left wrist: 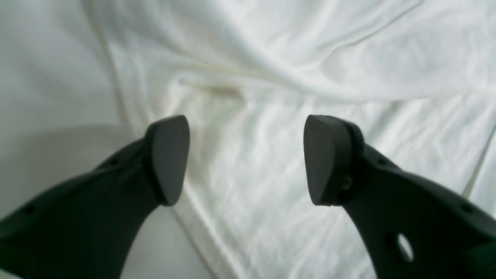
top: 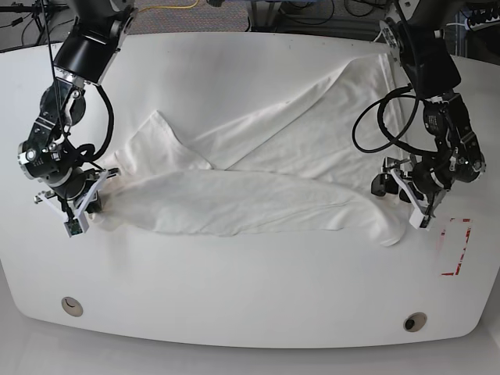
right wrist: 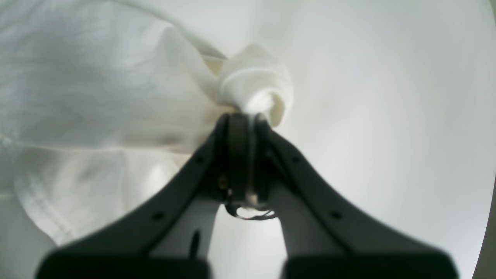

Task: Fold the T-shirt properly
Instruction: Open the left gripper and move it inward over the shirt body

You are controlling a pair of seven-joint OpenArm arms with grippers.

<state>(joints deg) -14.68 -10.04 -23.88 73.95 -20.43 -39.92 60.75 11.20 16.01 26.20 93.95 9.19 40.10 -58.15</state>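
Right wrist view: right pincer (right wrist: 248, 120) was clamped on a bunched corner of the T-shirt (right wrist: 97, 85).
Left wrist view: left pincer (left wrist: 246, 159) stood wide open over wrinkled cloth, holding nothing.
Base view only: T-shirt lay crumpled on the white desk (top: 250, 305) between both arms, print hidden.
Long axis: ran across the desk, pincer to pincer.

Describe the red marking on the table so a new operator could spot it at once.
Start from the white table in the base view and follow the T-shirt to its end by the left pincer. Just past that end, toward the table's edge, sits the red marking, an open-sided bracket of thin lines. It is the only coloured mark on the tabletop.
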